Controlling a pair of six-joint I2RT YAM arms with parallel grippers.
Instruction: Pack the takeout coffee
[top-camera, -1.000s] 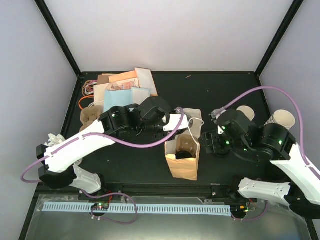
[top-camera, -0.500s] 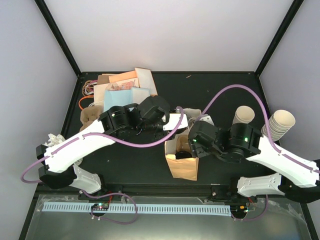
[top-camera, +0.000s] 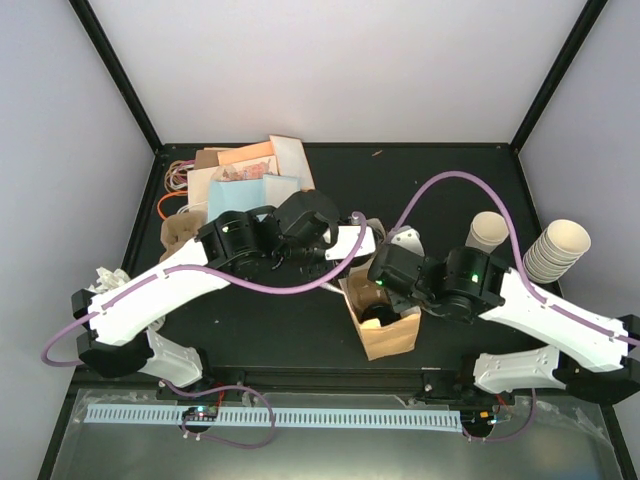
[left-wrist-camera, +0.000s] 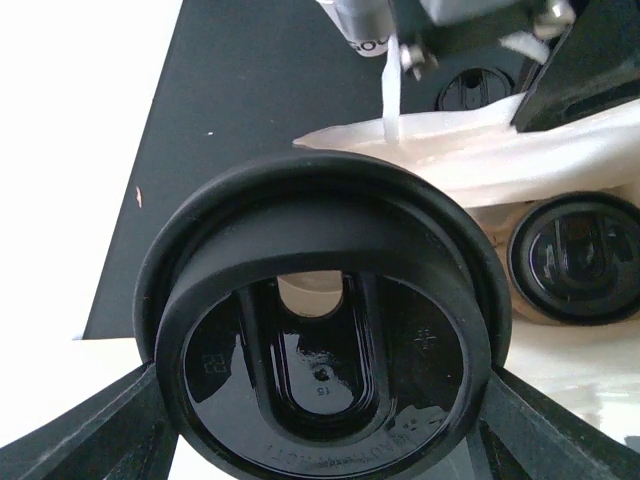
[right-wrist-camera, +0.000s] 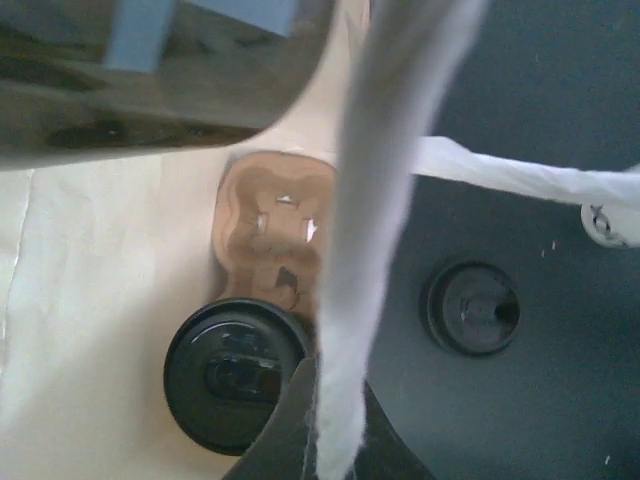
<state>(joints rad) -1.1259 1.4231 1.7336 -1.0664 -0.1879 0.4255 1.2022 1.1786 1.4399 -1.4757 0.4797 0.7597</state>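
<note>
A: Note the left gripper (left-wrist-camera: 321, 372).
B: Fingers spread wide, one pressed against each side of the takeout coffee (left-wrist-camera: 320, 330), which hangs above the brown paper bag (top-camera: 392, 338). Only its round black plastic lid shows. The cup body is hidden underneath.
A: And the right gripper (right-wrist-camera: 335, 445)?
B: Fingers together, pinched on the bag's white twisted-paper handle (right-wrist-camera: 375, 200) at the bag's mouth.
A: Anything inside the bag?
B: A second round black lid (right-wrist-camera: 237, 375), low down, just beside a brown moulded cardboard insert (right-wrist-camera: 275, 240).
A: Outside the bag?
B: A loose black lid (right-wrist-camera: 470, 305) lies flat on the black table (right-wrist-camera: 560, 400), near the bag on the handle side. A stack of lidless cream paper cups (top-camera: 555, 250) and a further cream cup (top-camera: 488, 230) stand to the bag's right. A heap of papers and envelopes (top-camera: 245, 175) lies beyond the bag, to its left.
</note>
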